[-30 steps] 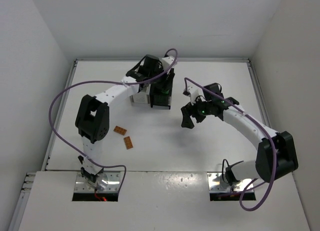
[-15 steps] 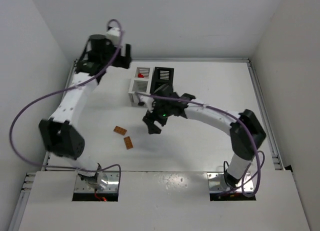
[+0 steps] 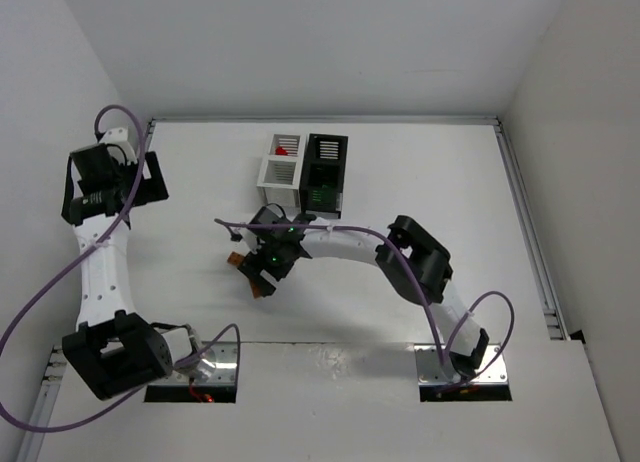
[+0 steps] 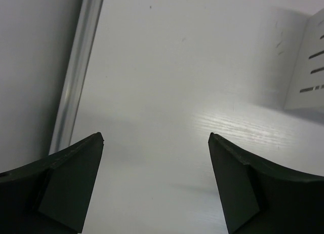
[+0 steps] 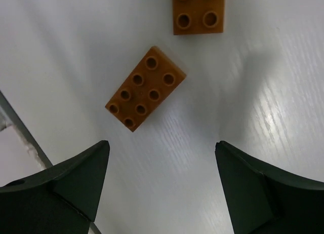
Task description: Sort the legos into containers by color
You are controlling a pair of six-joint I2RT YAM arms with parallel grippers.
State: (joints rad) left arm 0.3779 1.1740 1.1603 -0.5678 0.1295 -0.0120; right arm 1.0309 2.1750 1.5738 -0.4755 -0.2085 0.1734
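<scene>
Bare surface (image 5: pixel 263 92) all round 2 orange-brown bricks (image 5: pixel 145 88), lying apart below spread right pincer (image 5: pixel 161 143). Under spread left pincer (image 4: pixel 156 135), open room between rail (image 4: pixel 78 72) and white bin (image 4: pixel 306 67).

White tabletop (image 3: pixel 450 182) with a faint wood-grain texture in both wrist views, boxed in on three sides by plain white panels: back wall (image 3: pixel 320 42), left wall (image 3: pixel 60 92), right wall (image 3: pixel 590 102). An aluminium rail (image 3: pixel 527 222) runs along the tabletop's right edge, and a raised white panel (image 3: pixel 330 392) spans the near edge. Lighting is diffuse, giving soft shadows and a mild sheen on the surface.
</scene>
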